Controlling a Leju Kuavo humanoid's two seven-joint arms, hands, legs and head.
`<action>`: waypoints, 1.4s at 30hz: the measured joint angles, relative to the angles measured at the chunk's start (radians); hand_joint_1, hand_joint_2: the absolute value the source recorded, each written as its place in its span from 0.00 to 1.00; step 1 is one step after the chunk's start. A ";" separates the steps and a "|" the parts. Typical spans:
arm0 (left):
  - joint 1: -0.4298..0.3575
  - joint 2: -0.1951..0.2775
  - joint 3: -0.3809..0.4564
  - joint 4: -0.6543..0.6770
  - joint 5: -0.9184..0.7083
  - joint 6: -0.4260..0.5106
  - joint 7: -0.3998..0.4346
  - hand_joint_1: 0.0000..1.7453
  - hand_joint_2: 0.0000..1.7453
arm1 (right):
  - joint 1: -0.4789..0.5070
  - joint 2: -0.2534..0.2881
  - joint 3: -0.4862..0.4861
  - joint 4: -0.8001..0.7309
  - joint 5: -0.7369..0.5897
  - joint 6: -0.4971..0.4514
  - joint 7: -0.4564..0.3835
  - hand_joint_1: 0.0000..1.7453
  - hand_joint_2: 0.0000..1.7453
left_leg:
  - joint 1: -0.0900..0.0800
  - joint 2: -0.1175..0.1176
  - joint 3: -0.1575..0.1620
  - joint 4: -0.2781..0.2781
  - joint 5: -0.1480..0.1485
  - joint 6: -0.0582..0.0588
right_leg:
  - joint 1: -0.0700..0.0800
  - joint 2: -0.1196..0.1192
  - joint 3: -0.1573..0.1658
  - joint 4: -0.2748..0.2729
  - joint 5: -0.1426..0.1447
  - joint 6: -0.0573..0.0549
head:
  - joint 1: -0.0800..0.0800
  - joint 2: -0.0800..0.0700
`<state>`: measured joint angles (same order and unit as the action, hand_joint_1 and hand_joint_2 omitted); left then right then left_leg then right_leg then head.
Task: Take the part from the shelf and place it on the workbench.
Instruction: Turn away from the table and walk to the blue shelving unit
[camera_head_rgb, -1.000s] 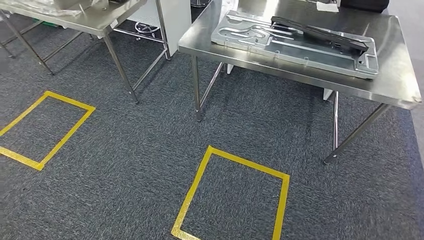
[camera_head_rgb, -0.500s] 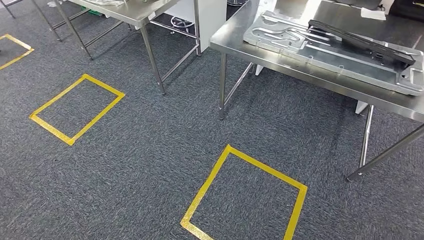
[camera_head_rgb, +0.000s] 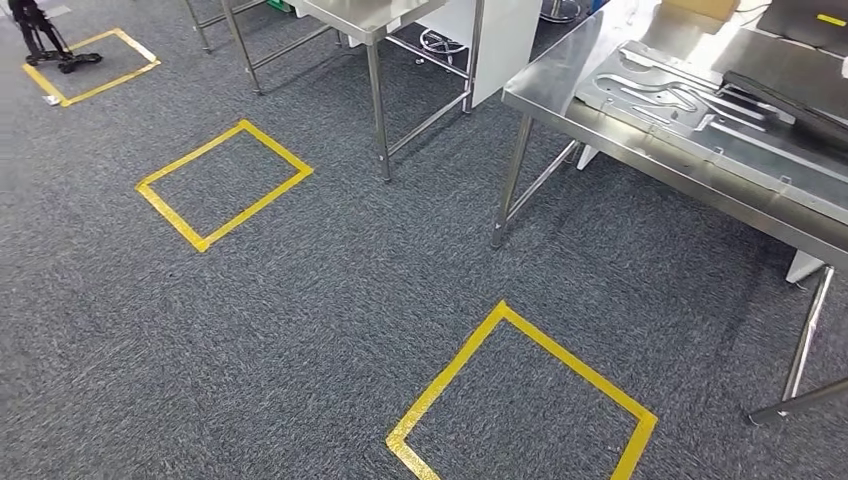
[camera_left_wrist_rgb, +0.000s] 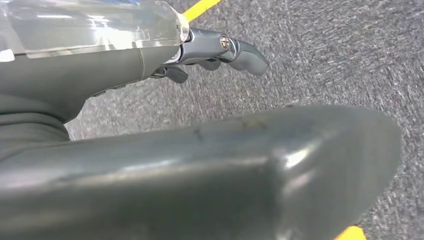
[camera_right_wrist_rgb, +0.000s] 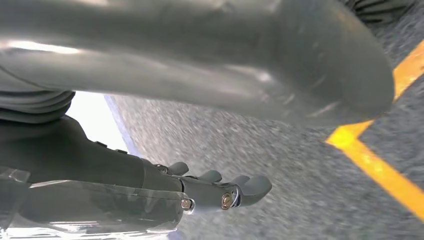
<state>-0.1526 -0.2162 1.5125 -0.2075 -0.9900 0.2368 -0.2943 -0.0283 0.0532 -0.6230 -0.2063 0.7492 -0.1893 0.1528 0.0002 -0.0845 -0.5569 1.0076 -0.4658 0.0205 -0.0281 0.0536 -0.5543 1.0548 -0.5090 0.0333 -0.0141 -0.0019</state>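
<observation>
From the head view, a black elongated part (camera_head_rgb: 790, 100) is being carried on a pressed silver metal panel (camera_head_rgb: 700, 115) on the steel workbench (camera_head_rgb: 560, 95). At the wrists, nothing is being held — the left hand (camera_left_wrist_rgb: 220, 50) and right hand (camera_right_wrist_rgb: 220, 192) are being kept loosely extended over grey carpet (camera_head_rgb: 300, 320).

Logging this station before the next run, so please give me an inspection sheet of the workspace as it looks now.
Surface: steel workbench at right, on grey carpet.
Job's things: embossed metal plate lying on the workbench, a black part on top of it.
Clutter: a cardboard box and a black case at the back of the workbench.
Hands: left hand and right hand hang above the carpet, holding nothing.
Cables: nothing seen.
Surroundings: yellow tape squares on the floor; second steel table behind.
</observation>
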 joint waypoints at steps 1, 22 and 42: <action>-0.001 0.000 0.001 0.000 0.000 0.000 0.000 0.00 0.00 | 0.000 0.000 0.000 0.001 0.000 0.002 0.000 0.00 0.00 | 0.000 -0.010 -0.005 0.004 -0.001 -0.006 | 0.000 0.016 0.010 -0.025 0.004 -0.004 | 0.000 0.000; 0.006 0.012 0.001 0.000 -0.033 -0.021 0.009 0.00 0.00 | 0.000 0.000 -0.015 0.003 -0.037 -0.006 0.032 0.00 0.00 | 0.001 0.102 0.009 -0.019 0.004 0.007 | 0.008 -0.104 0.007 0.034 -0.065 -0.005 | -0.004 0.000; 0.016 0.018 -0.058 0.000 -0.114 -0.054 0.023 0.00 0.00 | 0.001 0.002 -0.090 0.005 -0.096 -0.038 0.033 0.00 0.00 | 0.009 0.076 -0.148 0.285 -0.117 -0.047 | 0.011 -0.097 0.015 -0.034 -0.001 -0.054 | -0.011 0.000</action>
<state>-0.1366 -0.1979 1.4544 -0.2075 -1.1038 0.1831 -0.2717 -0.0271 0.0549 -0.7130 -0.2010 0.6531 -0.2272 0.1858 0.0087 -0.0088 -0.7053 1.2931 -0.5825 -0.0267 -0.0173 -0.0429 -0.5397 1.0212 -0.5100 -0.0208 -0.0252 -0.0019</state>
